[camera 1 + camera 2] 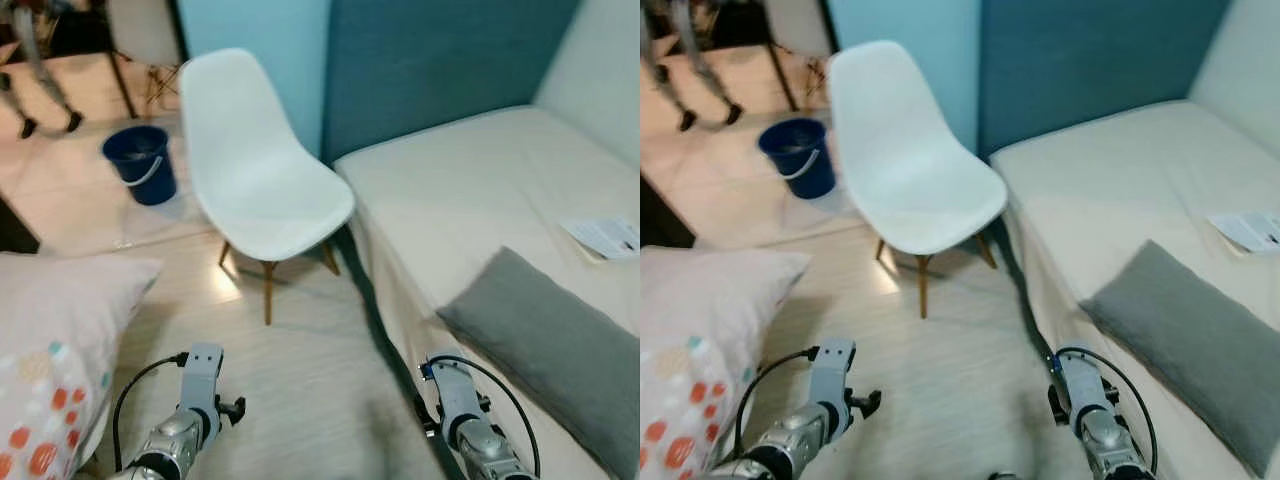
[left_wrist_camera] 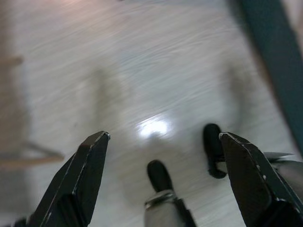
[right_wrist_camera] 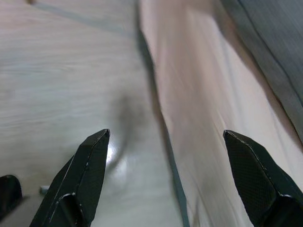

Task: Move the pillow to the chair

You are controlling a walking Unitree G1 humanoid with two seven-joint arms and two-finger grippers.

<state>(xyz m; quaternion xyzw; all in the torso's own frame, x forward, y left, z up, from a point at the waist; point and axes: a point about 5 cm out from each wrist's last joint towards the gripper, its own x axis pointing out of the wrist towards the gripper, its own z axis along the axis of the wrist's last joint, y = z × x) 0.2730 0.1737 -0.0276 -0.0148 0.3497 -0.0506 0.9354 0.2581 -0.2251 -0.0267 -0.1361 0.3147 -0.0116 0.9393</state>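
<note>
Two end effectors hang low over the floor: left end effector [image 2: 161, 142] fingers spread, empty, left of the bed [image 1: 470, 190]; right end effector [image 3: 165, 137] likewise, at the bed's edge. White chair [image 1: 255, 170] left of bed. Grey pillow [image 1: 555, 340] on bed's near part, long axis diagonal, running near-right to far-left.

Blue bucket [image 1: 141, 162] on floor; papers [image 1: 605, 238] on bed [image 1: 470, 190].

Grey pillow [image 1: 560, 345] flat on bed edge; white chair [image 1: 255, 170] empty, upright.
</note>
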